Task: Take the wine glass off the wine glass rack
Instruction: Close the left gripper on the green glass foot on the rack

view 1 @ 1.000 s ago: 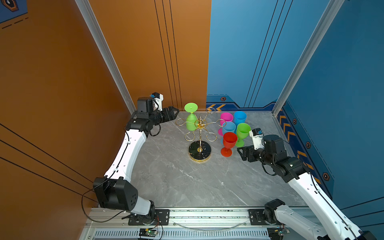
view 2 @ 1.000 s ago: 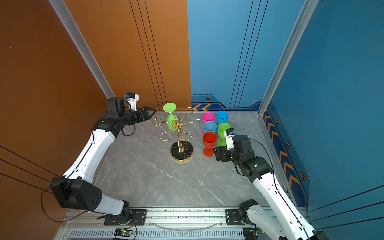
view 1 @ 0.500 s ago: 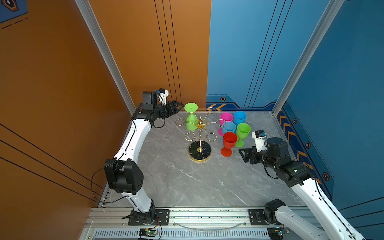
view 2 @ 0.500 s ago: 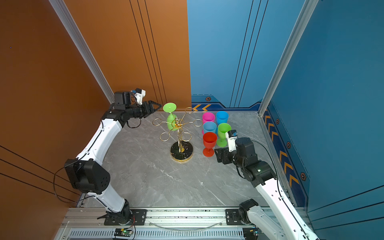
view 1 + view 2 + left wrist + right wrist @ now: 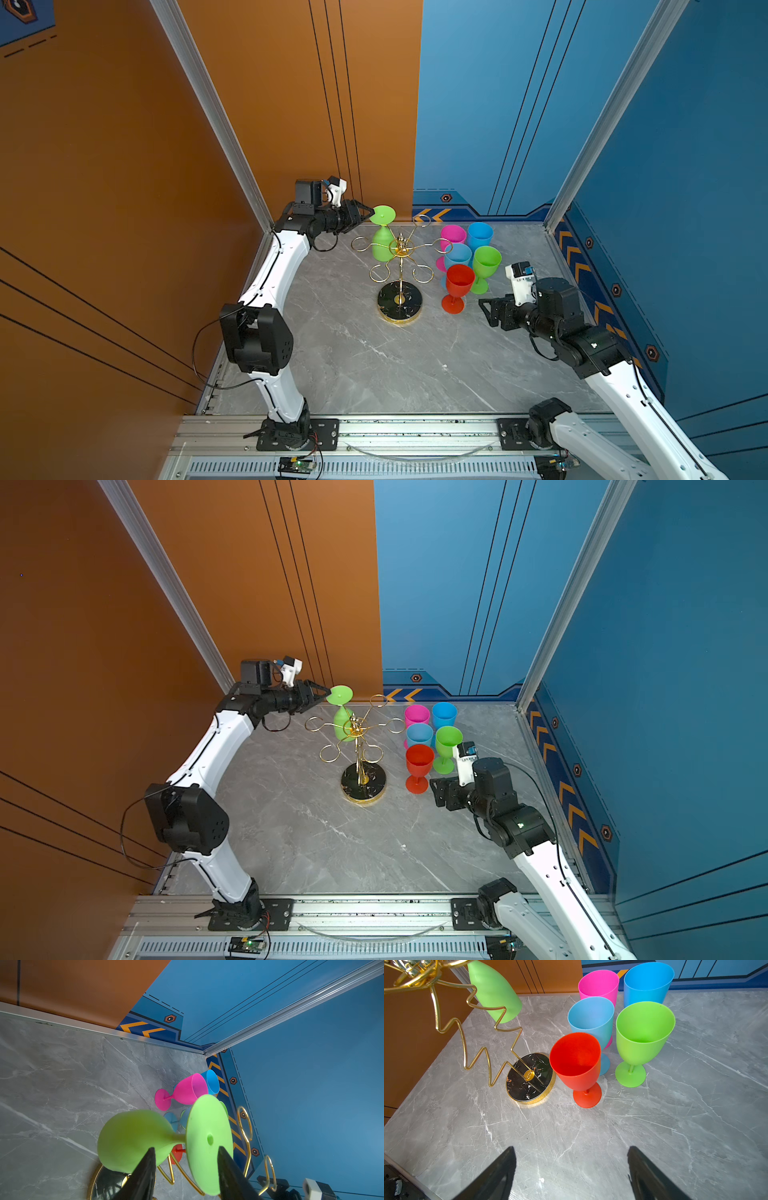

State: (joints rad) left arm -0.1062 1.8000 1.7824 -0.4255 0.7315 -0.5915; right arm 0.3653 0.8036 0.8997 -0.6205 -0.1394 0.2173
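An upside-down green wine glass (image 5: 382, 247) (image 5: 343, 725) hangs by its foot from a loop arm of the gold wire wine glass rack (image 5: 400, 301) (image 5: 363, 785), on the rack's far left side. My left gripper (image 5: 368, 214) (image 5: 324, 695) is level with the glass's foot. In the left wrist view this gripper (image 5: 186, 1147) is open, and the round foot (image 5: 207, 1138) and stem sit between its fingers with a gap showing. My right gripper (image 5: 487, 312) (image 5: 571, 1147) stands open over bare table, right of the rack, holding nothing.
Several upright glasses stand right of the rack: a red one (image 5: 459, 280) nearest it, a green one (image 5: 486, 262), a pink one (image 5: 453, 235) and two blue ones (image 5: 480, 235). The orange wall is close behind my left gripper. The blue wall runs behind the glasses.
My left gripper has moved right, up to the hanging green glass's foot, and its jaws have narrowed. My right gripper has drawn back slightly from the red glass.
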